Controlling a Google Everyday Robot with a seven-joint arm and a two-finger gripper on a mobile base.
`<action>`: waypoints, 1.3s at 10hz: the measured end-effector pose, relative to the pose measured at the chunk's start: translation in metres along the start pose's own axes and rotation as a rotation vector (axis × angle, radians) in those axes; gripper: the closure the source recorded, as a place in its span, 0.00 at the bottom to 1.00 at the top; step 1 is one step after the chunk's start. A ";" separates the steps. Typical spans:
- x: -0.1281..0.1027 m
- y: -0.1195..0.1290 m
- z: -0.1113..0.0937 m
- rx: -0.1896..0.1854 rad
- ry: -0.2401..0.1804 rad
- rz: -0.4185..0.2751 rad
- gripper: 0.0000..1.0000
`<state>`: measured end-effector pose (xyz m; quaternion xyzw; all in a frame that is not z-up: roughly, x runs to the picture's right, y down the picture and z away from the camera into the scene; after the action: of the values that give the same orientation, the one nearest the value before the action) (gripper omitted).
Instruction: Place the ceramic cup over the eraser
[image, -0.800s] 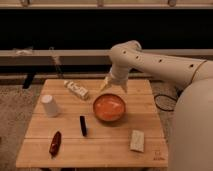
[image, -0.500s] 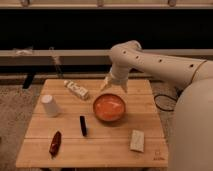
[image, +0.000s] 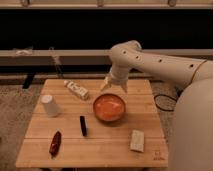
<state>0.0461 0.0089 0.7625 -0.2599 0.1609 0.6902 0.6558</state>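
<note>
Two containers on worktop (image: 115, 142) | cup (image: 50, 106) left, apart from eraser (image: 83, 125) | bowl (image: 109, 120) centre | gripper (image: 114, 86) over bowl's far rim, spread, empty

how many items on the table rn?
6: white cup at left, tube at back, orange bowl in the middle, black eraser front of centre, red pepper front left, pale block front right. Gripper hovers over the bowl's far rim. None seems hidden.
</note>
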 end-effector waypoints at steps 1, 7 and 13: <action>0.000 0.000 0.000 0.000 0.000 0.000 0.20; 0.000 0.000 0.000 0.000 0.000 0.000 0.20; 0.002 0.007 -0.006 0.004 -0.015 -0.030 0.20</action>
<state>0.0398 0.0063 0.7556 -0.2559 0.1534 0.6819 0.6678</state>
